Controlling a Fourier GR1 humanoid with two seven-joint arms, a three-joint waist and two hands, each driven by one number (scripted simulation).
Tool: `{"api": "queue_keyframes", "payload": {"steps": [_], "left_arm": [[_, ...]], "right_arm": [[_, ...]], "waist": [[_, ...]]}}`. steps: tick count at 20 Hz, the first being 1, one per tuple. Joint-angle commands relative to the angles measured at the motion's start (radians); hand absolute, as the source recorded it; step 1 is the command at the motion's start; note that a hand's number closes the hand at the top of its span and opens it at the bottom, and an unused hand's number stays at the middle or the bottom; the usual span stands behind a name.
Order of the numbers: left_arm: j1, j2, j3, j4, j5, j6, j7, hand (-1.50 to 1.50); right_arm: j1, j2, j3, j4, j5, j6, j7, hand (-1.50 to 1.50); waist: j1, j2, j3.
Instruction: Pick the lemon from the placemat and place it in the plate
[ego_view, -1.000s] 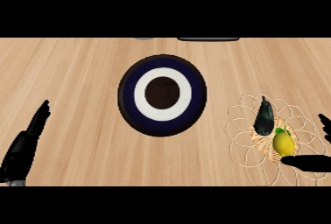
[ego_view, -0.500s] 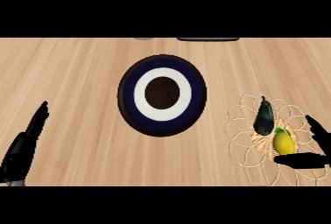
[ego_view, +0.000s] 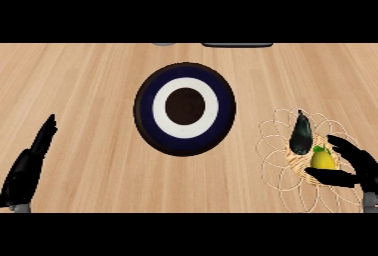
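A yellow lemon (ego_view: 321, 159) lies on a woven wire-loop placemat (ego_view: 277, 155) at the right, next to a dark eggplant (ego_view: 300, 135). My right hand (ego_view: 360, 167) is at the lemon's right side. Its fingers (ego_view: 341, 146) reach over the lemon's upper right and its thumb (ego_view: 328, 176) lies just under it, so the lemon sits in the gap between them, still resting on the mat. The hand is open. The plate (ego_view: 151, 120), dark blue with a white ring and dark centre, stands at mid-counter. My left hand (ego_view: 29, 165) rests open at the lower left.
Bare wooden counter (ego_view: 81, 80) lies between the placemat and the plate. Two grey objects peek in at the far edge, one (ego_view: 238, 45) wide and dark, one (ego_view: 165, 44) small.
My right hand has moved left onto the placemat, its fingers and thumb coming in around the lemon. The lemon, eggplant, plate and left hand have stayed put.
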Motion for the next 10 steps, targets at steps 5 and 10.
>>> {"api": "queue_keyframes", "payload": {"steps": [5, 10], "left_arm": [[0.036, -0.075, -0.025, -0.085, -0.08, 0.025, 0.039, 0.0], [0.007, -0.077, 0.0, -0.019, -0.074, 0.001, 0.006, 0.0]], "right_arm": [[-0.043, 0.038, -0.027, 0.131, 0.054, -0.045, -0.151, 1.5], [-0.059, 0.022, 0.028, 0.16, 0.155, -0.057, -0.19, 1.5]], "waist": [[0.003, 0.002, 0.004], [0.005, 0.003, 0.004]]}}
